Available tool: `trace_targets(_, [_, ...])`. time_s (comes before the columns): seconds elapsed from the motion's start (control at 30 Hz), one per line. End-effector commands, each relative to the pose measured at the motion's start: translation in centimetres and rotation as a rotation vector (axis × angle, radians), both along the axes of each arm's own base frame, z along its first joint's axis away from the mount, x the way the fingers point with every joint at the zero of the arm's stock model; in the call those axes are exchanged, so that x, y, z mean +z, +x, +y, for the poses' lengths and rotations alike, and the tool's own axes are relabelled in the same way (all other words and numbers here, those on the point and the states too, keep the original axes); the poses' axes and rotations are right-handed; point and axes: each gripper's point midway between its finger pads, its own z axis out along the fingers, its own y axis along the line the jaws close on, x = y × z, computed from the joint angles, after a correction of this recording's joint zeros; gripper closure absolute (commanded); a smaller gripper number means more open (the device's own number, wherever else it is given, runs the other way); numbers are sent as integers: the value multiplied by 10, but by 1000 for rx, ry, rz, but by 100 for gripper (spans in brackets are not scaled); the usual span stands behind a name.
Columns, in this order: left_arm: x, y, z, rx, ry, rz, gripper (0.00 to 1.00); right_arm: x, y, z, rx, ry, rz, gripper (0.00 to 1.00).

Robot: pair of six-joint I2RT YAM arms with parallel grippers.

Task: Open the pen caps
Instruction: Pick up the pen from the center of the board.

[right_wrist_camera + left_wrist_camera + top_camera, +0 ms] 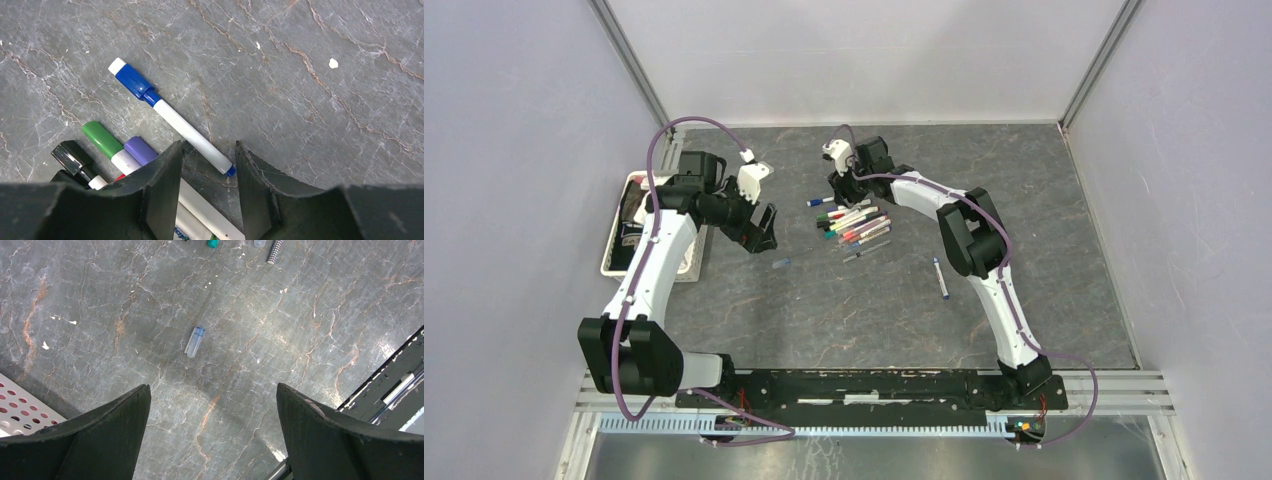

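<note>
A heap of pens lies mid-table, with one more pen off to its right. My right gripper hangs over the heap's far end. In the right wrist view its jaws are narrowly open astride the tail of a white pen with a blue cap. Neither finger touches it. Green, purple and black caps sit on the neighbouring pens. My left gripper is wide open and empty above a loose clear-blue cap.
A white perforated tray sits at the table's left edge, its corner beside my left finger. The black mounting rail runs along the near edge. Grey walls close in the back and both sides.
</note>
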Motion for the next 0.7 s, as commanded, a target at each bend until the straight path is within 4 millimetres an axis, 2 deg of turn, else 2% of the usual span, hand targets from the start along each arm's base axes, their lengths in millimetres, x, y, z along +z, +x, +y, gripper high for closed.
trace_targets(0.0, [9,-2,2,-31,18,-44,0,7,-14,3,42,14,23,52])
trace_targets(0.2, [9,-2,1,-36,16,-39,0,16,-28,19,114,34,-9,52])
trace_targets(0.3, [9,-2,0,-44,12,-38,0,13,-32,29,145,21,-5,51])
trace_targets(0.47, [6,-4,0,-51,10,-27,0,1,-34,32,138,10,17,53])
trace_targets(0.67, [8,-5,-1,-57,9,-23,1,-12,-35,25,111,-20,29,71])
